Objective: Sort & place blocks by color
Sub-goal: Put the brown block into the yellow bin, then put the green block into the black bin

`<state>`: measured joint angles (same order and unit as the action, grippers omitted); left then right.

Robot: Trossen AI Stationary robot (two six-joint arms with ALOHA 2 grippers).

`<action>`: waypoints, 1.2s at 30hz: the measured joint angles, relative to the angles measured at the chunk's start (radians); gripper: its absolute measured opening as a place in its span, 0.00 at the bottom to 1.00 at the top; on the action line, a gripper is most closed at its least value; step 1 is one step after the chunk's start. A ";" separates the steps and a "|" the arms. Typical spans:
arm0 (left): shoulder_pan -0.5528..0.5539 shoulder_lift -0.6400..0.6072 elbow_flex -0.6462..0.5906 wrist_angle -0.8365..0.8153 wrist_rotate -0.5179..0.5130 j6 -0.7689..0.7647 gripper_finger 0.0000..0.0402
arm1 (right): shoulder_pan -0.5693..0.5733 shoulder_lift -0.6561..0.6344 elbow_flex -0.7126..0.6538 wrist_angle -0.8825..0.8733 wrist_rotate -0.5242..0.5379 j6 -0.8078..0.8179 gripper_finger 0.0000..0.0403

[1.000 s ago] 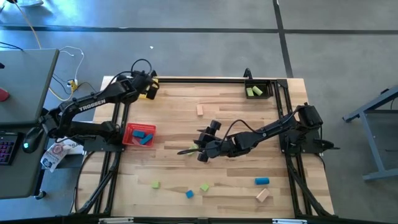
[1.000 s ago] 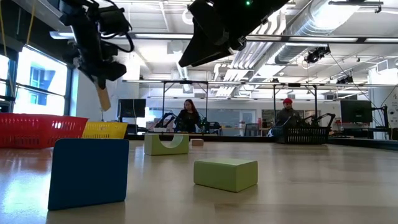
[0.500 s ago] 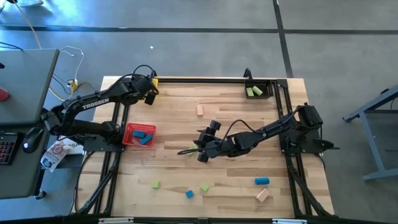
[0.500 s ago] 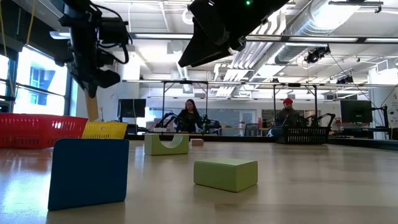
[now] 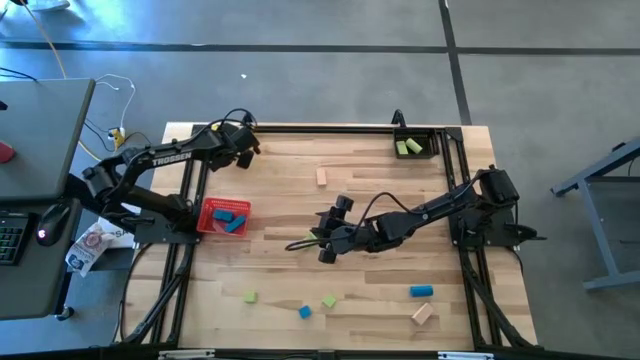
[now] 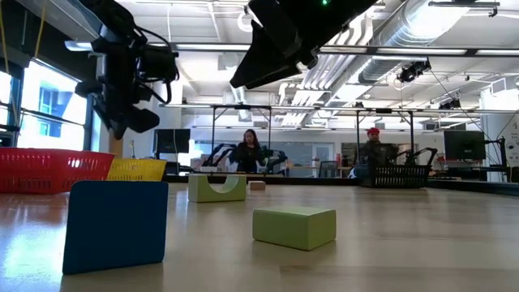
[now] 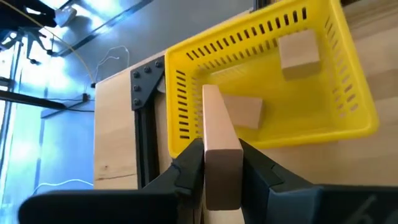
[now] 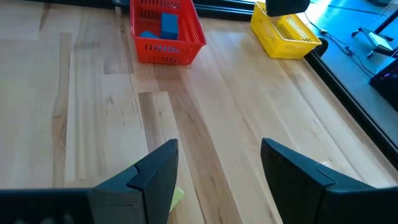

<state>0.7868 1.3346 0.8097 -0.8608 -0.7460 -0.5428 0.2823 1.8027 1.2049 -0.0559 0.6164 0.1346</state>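
My left gripper [image 7: 221,155] hangs over the yellow bin [image 7: 348,93] at the table's far left corner, shut on a tan wooden bar [image 7: 214,124]. Two tan blocks [image 7: 300,55] [image 7: 245,112] lie on the bin's floor. My right gripper [image 8: 217,168] stands open above the table's middle [image 5: 325,240], with a green block [image 8: 177,198] beside one finger. Loose blocks lie near the front edge: green [image 5: 249,297], blue [image 5: 304,312], green [image 5: 329,301], blue [image 5: 421,291], tan [image 5: 423,313]. Another tan block [image 5: 322,177] lies farther back. My left gripper pinches the tan bar by its two long sides [image 7: 217,168] between its two fingers. The fingers slant down from the near side and lie along the bar. The bar's free end [image 7: 211,93] sticks out past the fingertips over the bin's inside, clear of the table.
A red bin [image 5: 225,215] with blue blocks stands near the left edge. A black bin [image 5: 415,145] with green blocks stands at the far right. In the low view a blue block [image 6: 116,225] and a green block [image 6: 294,226] are close by; people sit in the room beyond.
My left gripper has sunk toward the yellow bin and tipped further downward, carrying the tan bar with it. The bar's lower end has dropped from above the bin's rim to behind it in the low view. My right gripper has kept still.
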 joint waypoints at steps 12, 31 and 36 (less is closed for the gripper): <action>0.001 0.001 0.000 0.123 0.001 0.030 0.26 | 0.000 0.000 0.000 -0.019 -0.027 0.026 0.53; -0.010 -0.070 0.000 0.206 0.281 0.216 0.33 | 0.000 0.000 0.000 -0.034 -0.112 0.043 0.53; -0.057 -0.167 0.000 0.205 0.465 0.232 0.33 | -0.007 0.000 0.000 -0.040 -0.287 0.001 0.53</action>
<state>0.7300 1.1677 0.8097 -0.6554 -0.2810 -0.3105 0.2755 1.8030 1.2049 -0.0955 0.3291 0.1351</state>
